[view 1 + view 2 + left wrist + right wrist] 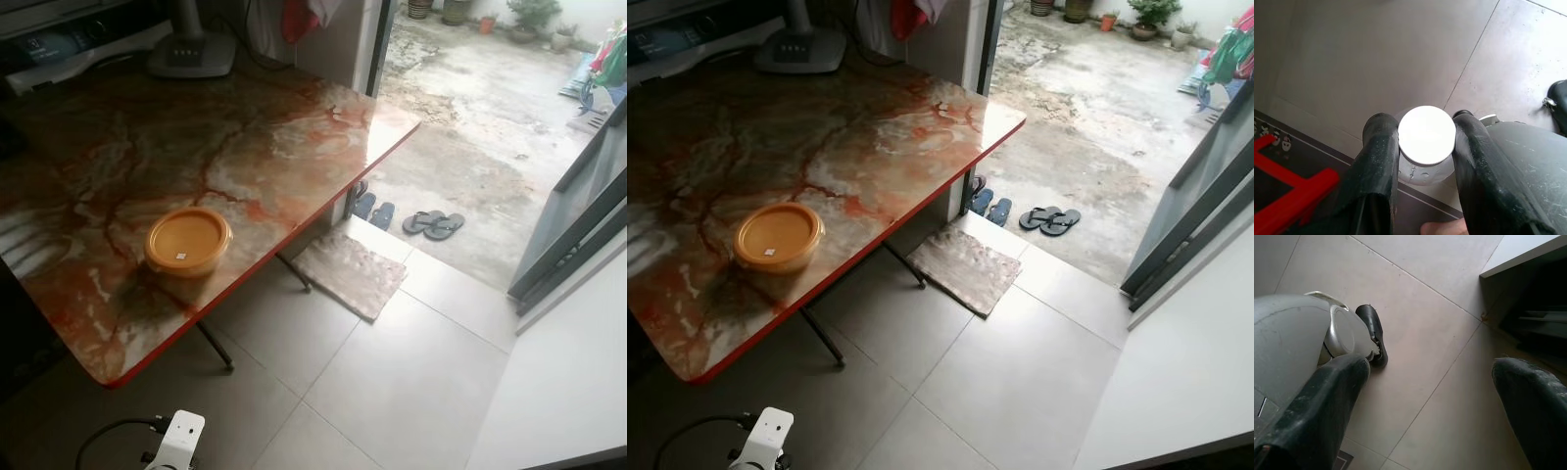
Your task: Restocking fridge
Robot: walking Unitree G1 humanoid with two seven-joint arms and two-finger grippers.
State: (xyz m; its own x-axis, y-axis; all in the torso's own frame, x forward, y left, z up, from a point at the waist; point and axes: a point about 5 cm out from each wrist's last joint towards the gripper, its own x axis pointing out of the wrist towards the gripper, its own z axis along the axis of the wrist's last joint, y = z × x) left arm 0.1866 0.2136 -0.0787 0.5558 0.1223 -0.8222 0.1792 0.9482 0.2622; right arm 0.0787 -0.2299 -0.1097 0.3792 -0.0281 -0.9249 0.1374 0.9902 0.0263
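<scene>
Head views: an orange lidded container (187,241) is sitting on the marble-patterned desk (245,147), near its front edge, ahead and to the robot's left. A doormat (349,271) is lying on the tiled floor (392,382) by the open doorway, with sandals (434,223) just outside. The left arm's wrist housing (176,441) is hanging low, below the desk edge.

Left wrist view: the left tool (1426,139) is clamping a clear jar with a white lid (1426,134), one finger on each side, the jar's long axis pointing down toward the floor.

Right wrist view: the right tool (1442,382) is hanging with its fingers apart and holding nothing, over bare floor.

Judgement: the container lies up and forward of both tools; the left is nearer but occupied, so the free right arm would have the longer reach
</scene>
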